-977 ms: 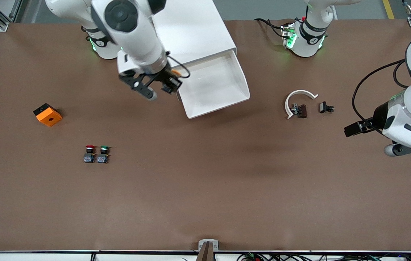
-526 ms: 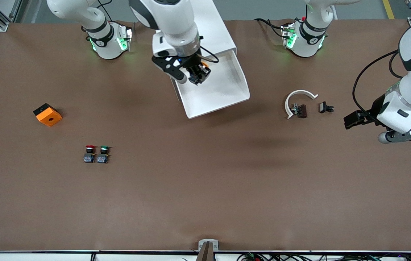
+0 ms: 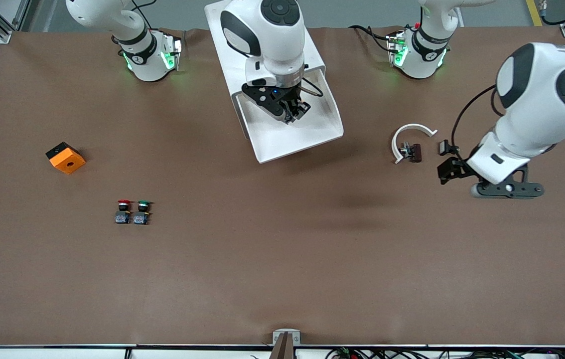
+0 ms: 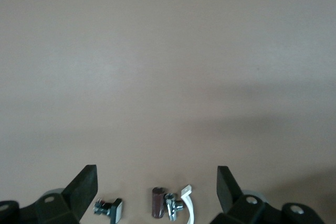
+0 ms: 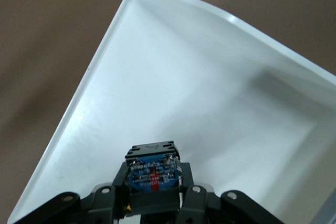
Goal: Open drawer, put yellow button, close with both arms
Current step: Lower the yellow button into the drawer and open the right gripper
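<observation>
While the red and green switches [image 3: 132, 212] are sitting untouched toward the bench's near edge at the right arm's end, the left tool [image 3: 454, 169], fingers spread and empty, is hanging over the small clips [image 3: 449, 147], having swung in from the bench's edge, probably readying to help close. Farther up, the right tool [image 3: 290, 110] is clamping the yellow button [image 5: 153, 169] over the open drawer [image 3: 330, 130], no longer outside it, seemingly for release.
</observation>
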Motion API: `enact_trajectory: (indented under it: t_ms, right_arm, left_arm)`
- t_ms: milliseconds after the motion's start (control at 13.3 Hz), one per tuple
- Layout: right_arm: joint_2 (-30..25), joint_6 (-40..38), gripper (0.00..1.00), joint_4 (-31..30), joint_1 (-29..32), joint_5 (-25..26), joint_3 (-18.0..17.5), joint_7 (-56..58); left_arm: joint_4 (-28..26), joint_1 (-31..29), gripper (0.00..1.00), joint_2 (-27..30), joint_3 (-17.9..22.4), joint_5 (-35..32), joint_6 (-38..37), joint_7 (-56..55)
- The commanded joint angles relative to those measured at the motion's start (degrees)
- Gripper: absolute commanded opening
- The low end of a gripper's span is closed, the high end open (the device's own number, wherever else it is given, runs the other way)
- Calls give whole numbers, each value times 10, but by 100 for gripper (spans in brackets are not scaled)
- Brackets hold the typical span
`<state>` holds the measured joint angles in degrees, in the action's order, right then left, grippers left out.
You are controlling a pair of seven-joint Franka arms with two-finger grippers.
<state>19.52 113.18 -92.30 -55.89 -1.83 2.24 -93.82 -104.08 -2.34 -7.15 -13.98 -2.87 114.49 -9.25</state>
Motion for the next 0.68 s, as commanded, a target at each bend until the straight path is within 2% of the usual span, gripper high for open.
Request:
enact_trajectory:
  t_ms: [0, 75, 150, 225, 451, 601]
  right_arm:
    - [11, -9, 15, 26, -8, 15, 8, -10]
    - [15, -10, 81, 34, -7, 13, 8, -11]
    - [20, -12, 94, 38, -5, 14, 9, -10]
    - [21, -12, 100, 41, -4, 14, 9, -10]
    - [25, -10, 100, 46, -3, 15, 9, -8]
    - [25, -18, 100, 71, 10, 11, 12, 5]
  left_arm:
    - [-40, -4, 100, 21, -11, 0, 35, -10]
    - [-42, -6, 100, 14, -11, 0, 36, -15]
    - [-44, -6, 100, 11, -11, 0, 36, -16]
    - [-50, -6, 100, 10, -11, 0, 36, -16]
    - [-53, -6, 100, 9, -11, 0, 33, -16]
    - [-60, -5, 100, 13, -12, 0, 31, -21]
